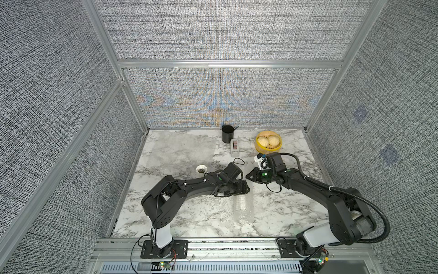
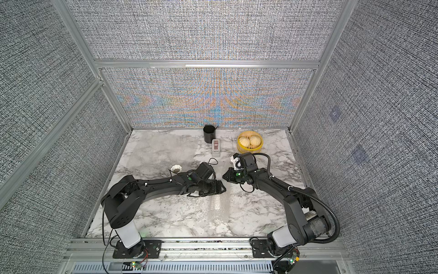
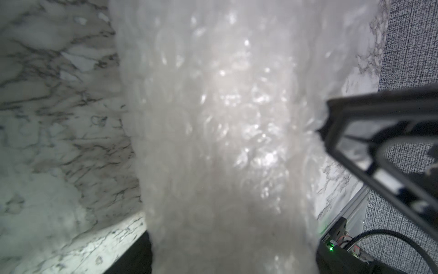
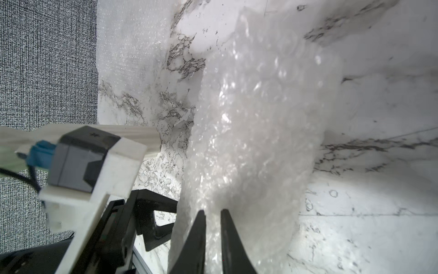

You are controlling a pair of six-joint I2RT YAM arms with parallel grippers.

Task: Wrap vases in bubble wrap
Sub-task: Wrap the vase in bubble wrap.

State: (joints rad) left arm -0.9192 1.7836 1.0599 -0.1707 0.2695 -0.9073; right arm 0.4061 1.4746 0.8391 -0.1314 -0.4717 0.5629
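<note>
In a top view the bubble wrap (image 1: 241, 207) roll lies mid-counter (image 1: 291, 213), its far end at the left end effector (image 1: 244, 189) and right end effector (image 1: 248, 176); the short vase (image 1: 201, 169) stands bare.

Left wrist: jaws wide astride the roll, grip uncertain.

Right wrist: jaws nearly closed at the wrap's edge, hold unclear; tuck that flap snugly before letting go.

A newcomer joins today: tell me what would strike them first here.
The left pincer and right pincer nearly meet at mid-table, at the end of a bubble wrap roll. A yellow basket with two pale buns glows at the back right; a small white vase stands beside the left arm.
</note>
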